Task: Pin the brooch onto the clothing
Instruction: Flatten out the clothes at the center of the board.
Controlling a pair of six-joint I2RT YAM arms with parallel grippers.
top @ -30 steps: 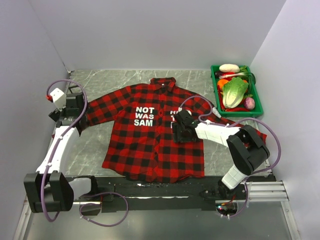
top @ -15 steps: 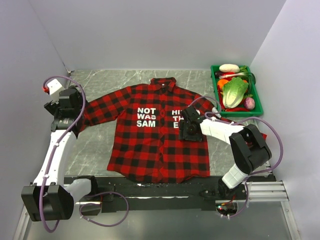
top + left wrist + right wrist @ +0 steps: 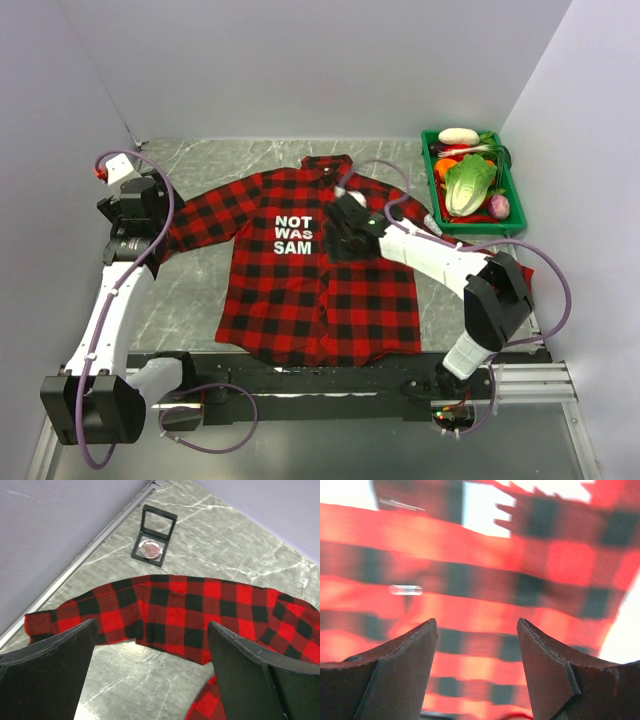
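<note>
The clothing [image 3: 290, 290], a red-and-black plaid shirt with white letters, lies flat in the middle of the table. My right gripper [image 3: 347, 232] hovers low over its chest, just right of the letters. In the right wrist view the right gripper [image 3: 476, 622] is open with only blurred plaid clothing [image 3: 485, 555] between its fingers. My left gripper [image 3: 140, 200] is at the far left by the sleeve. In the left wrist view the left gripper [image 3: 152, 625] is open and empty above the sleeve of the clothing [image 3: 200, 595]. Beyond the sleeve the brooch [image 3: 151, 549], a small round disc, rests in an open black case [image 3: 159, 521] near the wall.
A green crate [image 3: 429, 165] of vegetables stands at the back right corner. Purple walls close in the table on the left, the right and the back. A black rail [image 3: 300, 375] runs along the near edge between the arm bases.
My right gripper has moved left and back across the shirt's chest and now covers the right-hand letters. My left gripper has shifted slightly toward the back-left corner. The shirt slid a little to the right.
</note>
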